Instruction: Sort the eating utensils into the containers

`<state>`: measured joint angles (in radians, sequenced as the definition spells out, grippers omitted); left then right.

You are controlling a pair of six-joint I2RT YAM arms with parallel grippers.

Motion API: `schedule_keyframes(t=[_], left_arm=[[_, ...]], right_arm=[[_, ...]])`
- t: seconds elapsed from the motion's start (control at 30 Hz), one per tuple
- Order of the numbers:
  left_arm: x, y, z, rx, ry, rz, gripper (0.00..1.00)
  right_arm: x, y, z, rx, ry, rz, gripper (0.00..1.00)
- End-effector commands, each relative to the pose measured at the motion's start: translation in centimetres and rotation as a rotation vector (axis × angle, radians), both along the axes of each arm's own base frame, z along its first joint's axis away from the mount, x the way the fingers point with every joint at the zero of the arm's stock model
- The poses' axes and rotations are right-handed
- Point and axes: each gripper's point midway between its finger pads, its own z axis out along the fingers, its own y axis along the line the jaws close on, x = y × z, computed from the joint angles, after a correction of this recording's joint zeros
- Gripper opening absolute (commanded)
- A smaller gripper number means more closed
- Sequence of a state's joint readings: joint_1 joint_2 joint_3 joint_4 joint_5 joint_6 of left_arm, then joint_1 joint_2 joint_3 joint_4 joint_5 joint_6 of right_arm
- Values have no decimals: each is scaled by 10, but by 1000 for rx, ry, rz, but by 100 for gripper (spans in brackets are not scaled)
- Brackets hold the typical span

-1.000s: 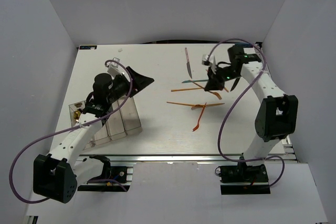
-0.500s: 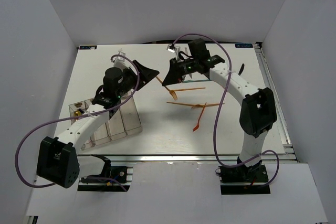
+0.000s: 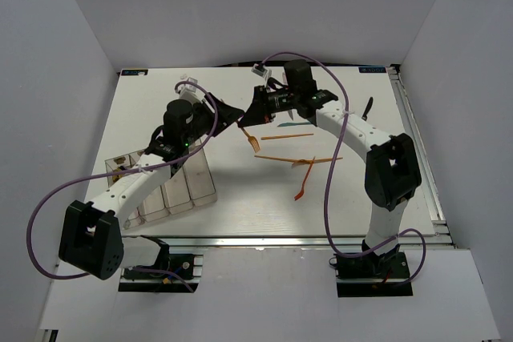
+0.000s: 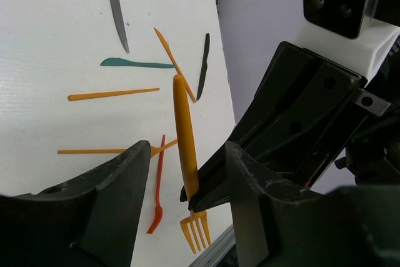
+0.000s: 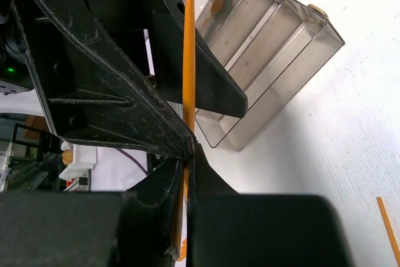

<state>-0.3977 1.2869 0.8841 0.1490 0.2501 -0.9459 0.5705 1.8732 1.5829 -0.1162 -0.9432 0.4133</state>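
The orange fork [image 4: 183,117] hangs in the air above the middle of the surface [image 3: 240,206], toward its far side, handle up and tines down. The right claw [image 5: 190,149] is closed on it, its two black tips pinching the handle a little above the tines. The left claw [image 3: 232,114] stands with its jaws parted on either side of the same fork. In the left wrist view a gap shows between each finger [image 4: 106,211] and the handle, so it grips nothing. The two claws meet nose to nose, the left one reaching in from the left and the right one from the right.

The containers [image 3: 172,190], a row of clear narrow bins joined side by side, stand on the near left part of the surface beside the left arm, well apart from the fork.

The other pieces lie flat, right of centre. A teal knife [image 3: 288,124] lies in that group. A thin orange stick [image 3: 287,136] lies just near of it, and crossing orange sticks [image 3: 280,158] lie nearer again. An orange spoon [image 3: 302,188] lies nearest of all. The left wrist view also shows a dark-bladed knife [image 4: 204,67] to the right of the teal one. A grey-bladed knife [image 4: 116,1] with a pinkish handle lies at the far side.

A small strip of lettering [image 3: 373,70] sits on the far edge of the surface, too small to read.
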Motion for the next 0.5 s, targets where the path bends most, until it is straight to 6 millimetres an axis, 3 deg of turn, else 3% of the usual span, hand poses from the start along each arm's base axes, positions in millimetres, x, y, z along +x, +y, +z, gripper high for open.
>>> schedule_keyframes(t=[0.0,0.07,0.23,0.47], left_arm=[[-7,-6,17,-7,-13,-32,62],[-10,-4,11,10,1,-31,59],[-12,2,6,54,11,-12,33],[-15,17,-4,156,54,27,8]], right_arm=[[8,3,3,32,-16,-21,0],[6,5,-1,29,7,-21,0],[3,7,-2,47,-10,-5,0],[-4,5,0,69,-29,35,25]])
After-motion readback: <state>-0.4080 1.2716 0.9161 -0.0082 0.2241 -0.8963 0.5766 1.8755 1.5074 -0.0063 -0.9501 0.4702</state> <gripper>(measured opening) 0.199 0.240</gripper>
